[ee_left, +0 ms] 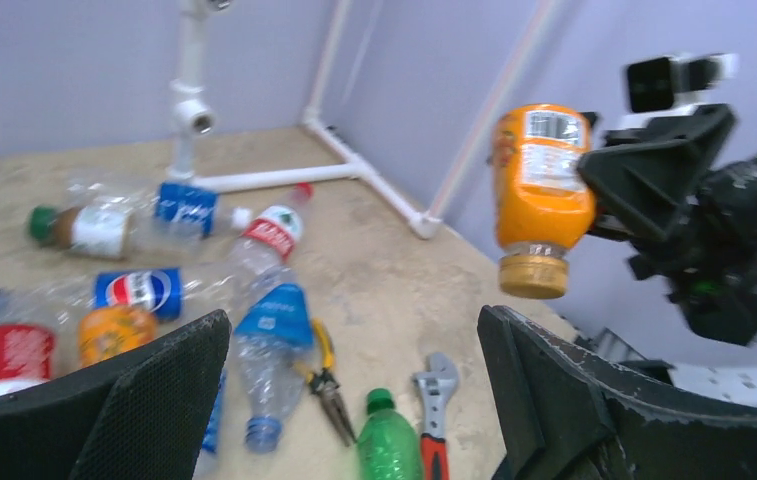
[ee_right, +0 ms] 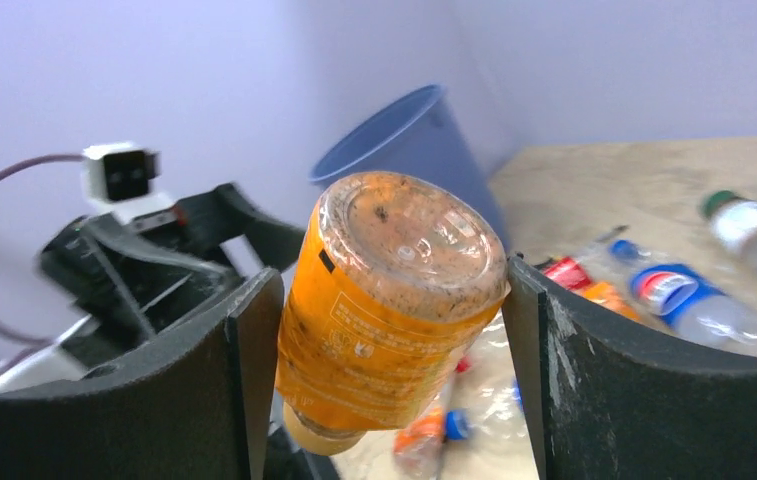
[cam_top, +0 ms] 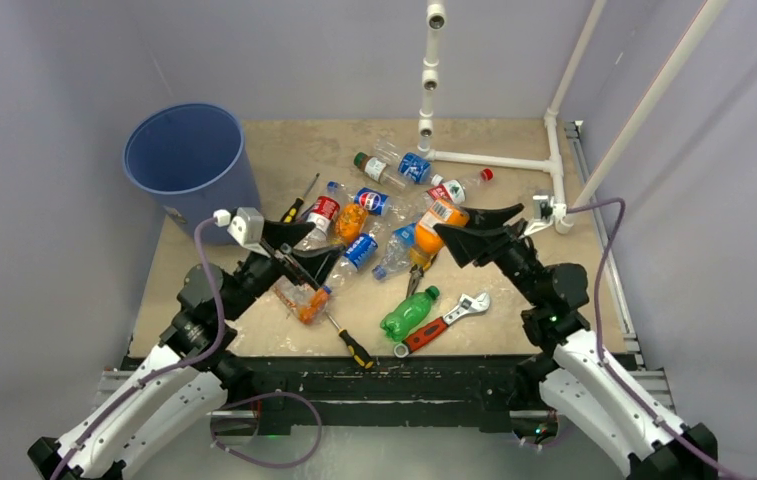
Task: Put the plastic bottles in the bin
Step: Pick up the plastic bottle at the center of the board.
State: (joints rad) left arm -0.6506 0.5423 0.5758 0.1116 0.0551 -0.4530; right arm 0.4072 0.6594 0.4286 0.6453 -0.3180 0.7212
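Nearest the arm bases, flat on the table (cam_top: 284, 150): a black-and-yellow screwdriver (cam_top: 352, 345), a green bottle (cam_top: 409, 313) and, just beside it, a red-handled wrench (cam_top: 444, 322). A little further in, just beyond the green bottle's cap, a pair of pliers (cam_top: 414, 280).

Above the table's left-middle, the left gripper (cam_top: 306, 248), fingers spread wide with nothing between them. On the table just beside it, on the near side, a crushed clear bottle (cam_top: 304, 300) with orange on it.

Over the right-middle, the right gripper (cam_top: 474, 232), clamped on an orange bottle (cam_top: 426, 238) held clear of the table, cap down and base up. From the right wrist view, one finger pressed against the label, the other possibly a sliver off it, hard to tell at that angle.

Between and beyond the two grippers, the rest of the plastic bottles (cam_top: 372, 200), scattered on their sides on the table: red-labelled, blue-labelled, a small orange one, a green-capped one, a red-capped one furthest right. Left of them, a second screwdriver (cam_top: 304, 195).

At the far left corner, the bin (cam_top: 204, 195), upright with its mouth open, well apart from the held bottle. At the far right, a white pipe frame (cam_top: 494, 160) standing on the table.
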